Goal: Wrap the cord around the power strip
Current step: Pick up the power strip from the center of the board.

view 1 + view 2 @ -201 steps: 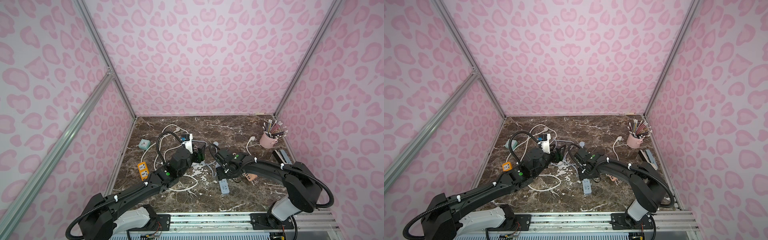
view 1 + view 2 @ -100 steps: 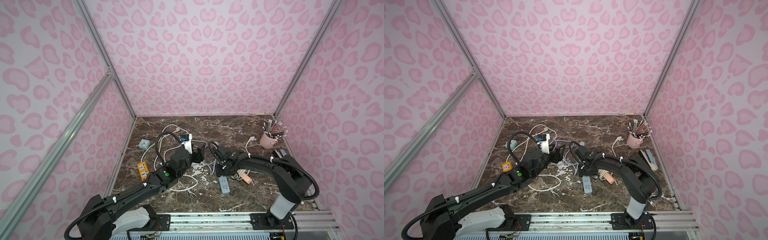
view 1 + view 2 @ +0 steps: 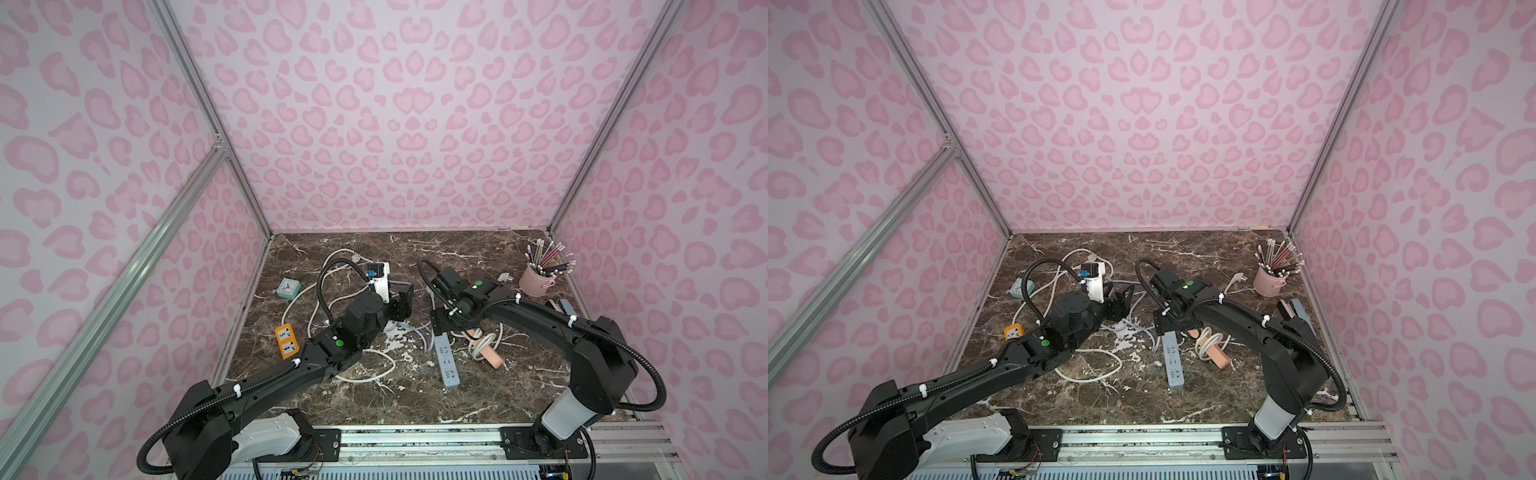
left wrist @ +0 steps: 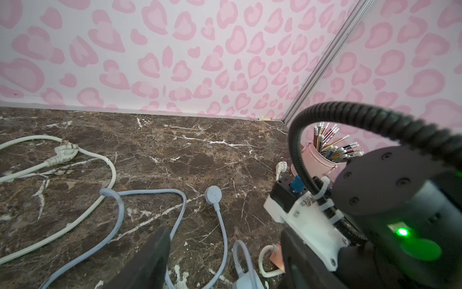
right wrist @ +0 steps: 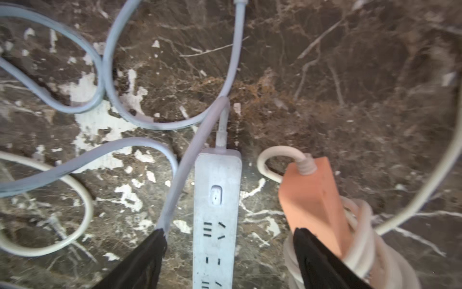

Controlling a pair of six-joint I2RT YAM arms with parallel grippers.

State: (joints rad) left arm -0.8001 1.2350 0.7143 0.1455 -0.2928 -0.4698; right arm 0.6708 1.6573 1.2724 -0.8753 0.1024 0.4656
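Observation:
The blue-grey power strip lies flat on the marble floor, socket face up. Its blue-grey cord leaves the far end and runs in loose loops to the left, ending in a round plug. My right gripper hangs open over the strip's cord end, one finger on each side of the strip; a run of cord passes beneath one fingertip. My left gripper is open and empty above the cord loops.
An orange power strip with its white cord wound round it lies close beside the blue-grey one. A long white cord, a teal clock, an orange socket block and a pink pencil cup are around.
My right gripper's jaws have spread wider, and the right arm has shifted so that the gripper now sits over the strip's cord end. The left arm has barely moved.

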